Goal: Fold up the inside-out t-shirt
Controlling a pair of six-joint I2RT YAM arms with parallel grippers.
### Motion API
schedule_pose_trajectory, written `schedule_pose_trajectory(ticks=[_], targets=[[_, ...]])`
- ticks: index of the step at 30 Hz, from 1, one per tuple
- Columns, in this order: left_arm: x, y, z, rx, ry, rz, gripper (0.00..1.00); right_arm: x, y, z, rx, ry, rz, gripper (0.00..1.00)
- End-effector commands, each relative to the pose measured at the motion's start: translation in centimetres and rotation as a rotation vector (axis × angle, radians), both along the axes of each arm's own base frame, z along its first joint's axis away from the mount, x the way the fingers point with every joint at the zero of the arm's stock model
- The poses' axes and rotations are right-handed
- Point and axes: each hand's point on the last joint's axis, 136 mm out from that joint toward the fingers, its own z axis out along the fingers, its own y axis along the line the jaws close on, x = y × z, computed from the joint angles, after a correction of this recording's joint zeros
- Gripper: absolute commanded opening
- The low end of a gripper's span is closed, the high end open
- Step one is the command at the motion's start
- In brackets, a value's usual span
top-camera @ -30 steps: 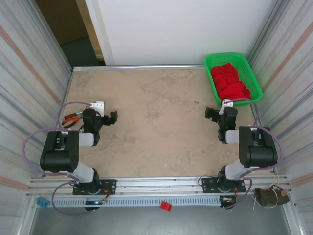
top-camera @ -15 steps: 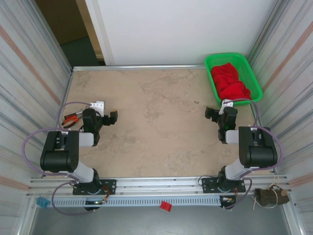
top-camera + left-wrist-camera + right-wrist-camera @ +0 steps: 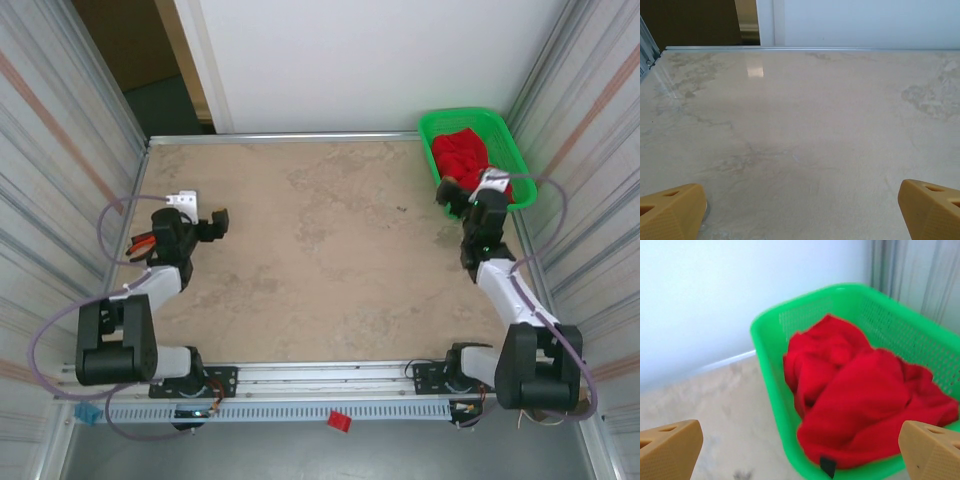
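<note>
- The inside-out t-shirt [image 3: 860, 400] is a crumpled heap of soft, bright red cloth, all rounded folds. It lies in the green basket [image 3: 766, 335], just ahead of the right fingers and somewhat right of the gap between them.
- A small dark label [image 3: 827, 466] sits at the cloth edge nearest the fingers.
- The basket is glossy plastic with fine mesh walls, rounded corners and a thick smooth rim. Its near wall stands between the fingers and the cloth.
- The right gripper [image 3: 800, 452] is spread wide and holds nothing. Its fingers [image 3: 670, 447] are tan, blunt wedges with a finely dimpled skin and triangular cut-outs.
- The left gripper [image 3: 800, 210] is also spread wide and empty, over the bare table [image 3: 800, 115], a smooth beige surface with marbled mottling and a faint sheen.
- Beyond the left fingers run a metal edge strip [image 3: 810, 48] and a white wall [image 3: 865, 22].
</note>
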Motion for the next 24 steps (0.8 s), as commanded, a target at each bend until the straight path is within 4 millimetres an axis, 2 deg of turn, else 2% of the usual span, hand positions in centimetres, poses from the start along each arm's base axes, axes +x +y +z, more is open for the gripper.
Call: schedule_pose_trajectory(ticks=[1,4,7,9,11,14,18,21,24], targets=[[0.3,-0.5,4.6,-0.070,-0.058,-0.002,0.99,-0.3,-2.8,2.3,0.206,0.072,-0.139,0.99],[0.6,-1.8,9.1,-0.112,-0.082,-0.020,0.99,2.4,-3.1,4.3,0.204,0.156,-0.113,0.99],[0.7,-4.1,12.8,-0.125,-0.075,-0.072,0.99,5.8,-3.5,4.7,0.242,0.240,-0.067,0.99],[0.8,-5.9,14.3,-0.126,-0.052,-0.109,0.99,7.8,-4.4,4.0,0.309,0.314,-0.055,1.00],[0.9,-7.6,15.4,-0.130,-0.029,-0.140,0.99,9.7,-5.1,1.3,0.385,0.433,-0.054,0.93],[0.7,-10.1,16.1,-0.144,-0.020,-0.201,0.99,11.6,-6.4,-2.0,0.405,0.570,-0.101,0.87],[0.1,-12.4,15.8,-0.171,-0.022,-0.263,0.99,11.8,-8.1,-6.0,0.345,0.700,-0.198,0.89],[-0.2,-13.2,14.8,-0.177,-0.006,-0.281,0.99,11.6,-8.0,-8.7,0.346,0.776,-0.220,0.92],[-0.3,-13.5,13.9,-0.184,0.015,-0.285,0.99,11.1,-7.0,-10.7,0.334,0.842,-0.217,0.95]])
